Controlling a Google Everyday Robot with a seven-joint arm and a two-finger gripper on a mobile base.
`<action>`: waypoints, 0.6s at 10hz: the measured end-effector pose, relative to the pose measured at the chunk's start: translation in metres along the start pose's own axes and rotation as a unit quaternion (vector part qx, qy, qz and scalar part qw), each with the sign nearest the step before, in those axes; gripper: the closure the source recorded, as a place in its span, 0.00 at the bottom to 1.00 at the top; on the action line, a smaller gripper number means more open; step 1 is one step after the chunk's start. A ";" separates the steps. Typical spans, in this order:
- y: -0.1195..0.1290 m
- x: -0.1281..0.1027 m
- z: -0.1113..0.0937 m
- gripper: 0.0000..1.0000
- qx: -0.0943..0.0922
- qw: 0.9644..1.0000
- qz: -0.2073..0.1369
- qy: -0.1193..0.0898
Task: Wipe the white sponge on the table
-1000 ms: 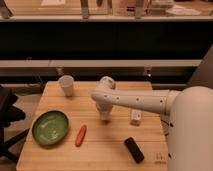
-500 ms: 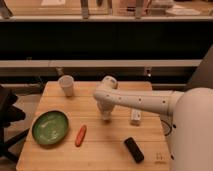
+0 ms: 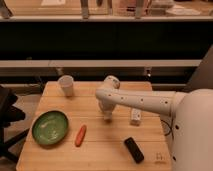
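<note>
The table point(image 3: 95, 150) is a pale wooden plank top. My white arm reaches in from the right and bends down over the middle of the table. My gripper point(image 3: 107, 118) points straight down, with its tip just above the tabletop. It is shut on the white sponge point(image 3: 107, 120), a small whitish block that shows at the tip and rests on the wood. Most of the sponge is hidden by the gripper.
A green plate point(image 3: 50, 128) lies at the front left, with an orange carrot point(image 3: 80, 135) beside it. A white cup point(image 3: 66, 85) stands at the back left. A narrow white bar point(image 3: 135, 116) lies just right of the gripper. A black block point(image 3: 133, 149) lies at the front right.
My gripper has moved a little to the right just above the tabletop with the sponge under it. Nothing else has moved.
</note>
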 end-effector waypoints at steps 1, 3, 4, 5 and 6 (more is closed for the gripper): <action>-0.001 0.001 0.000 0.95 0.001 1.000 -0.003 0.000; -0.001 0.003 -0.001 0.95 0.003 1.000 -0.009 0.002; 0.000 0.003 0.000 0.95 0.004 1.000 -0.012 0.002; 0.001 0.004 -0.001 0.95 0.005 1.000 -0.014 0.002; 0.003 0.004 -0.001 0.95 0.006 1.000 -0.018 0.002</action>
